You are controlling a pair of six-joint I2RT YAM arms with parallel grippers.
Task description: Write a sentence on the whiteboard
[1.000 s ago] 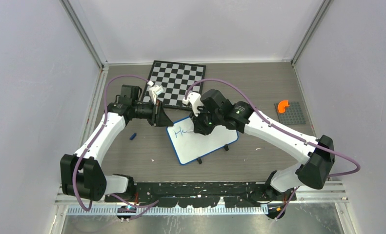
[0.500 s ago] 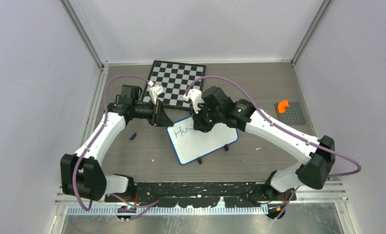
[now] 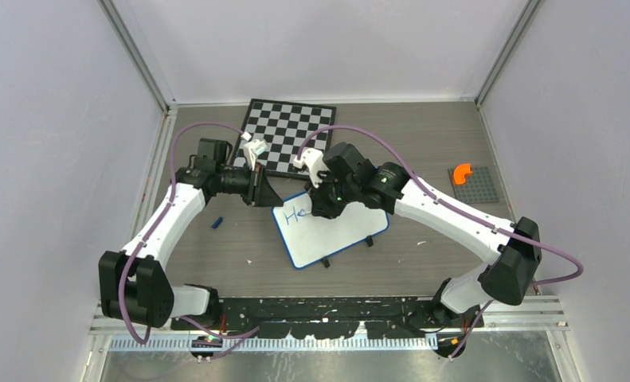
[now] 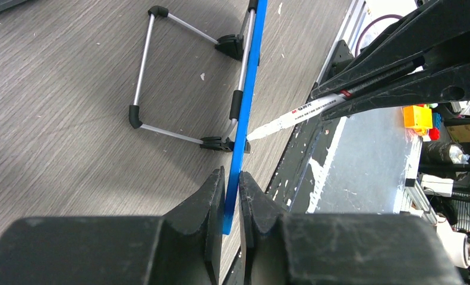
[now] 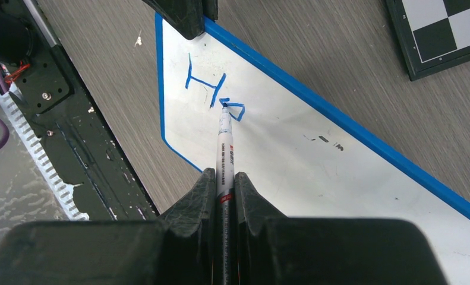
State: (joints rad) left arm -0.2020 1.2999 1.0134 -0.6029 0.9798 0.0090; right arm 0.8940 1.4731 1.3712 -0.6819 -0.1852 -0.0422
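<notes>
Grey wood-grain table (image 3: 423, 127), pale lilac walls (image 3: 48, 119)

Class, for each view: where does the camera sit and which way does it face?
Top external: above, behind the arms, facing down at the whiteboard; both arms show.
Left wrist: behind the left gripper, facing along the whiteboard's blue rim it clamps.
Right wrist: behind the right gripper, facing down the marker it holds.
Shared: both wrist views show the marker.

Above the black base rail (image 3: 319, 309), the left arm (image 3: 166, 221) and the right arm (image 3: 447, 216) have white shells on their long links and black joint housings. A purple cable (image 3: 174, 155) loops along each. The fingers (image 4: 199, 231) are matte black, smooth and wedge-shaped.
</notes>
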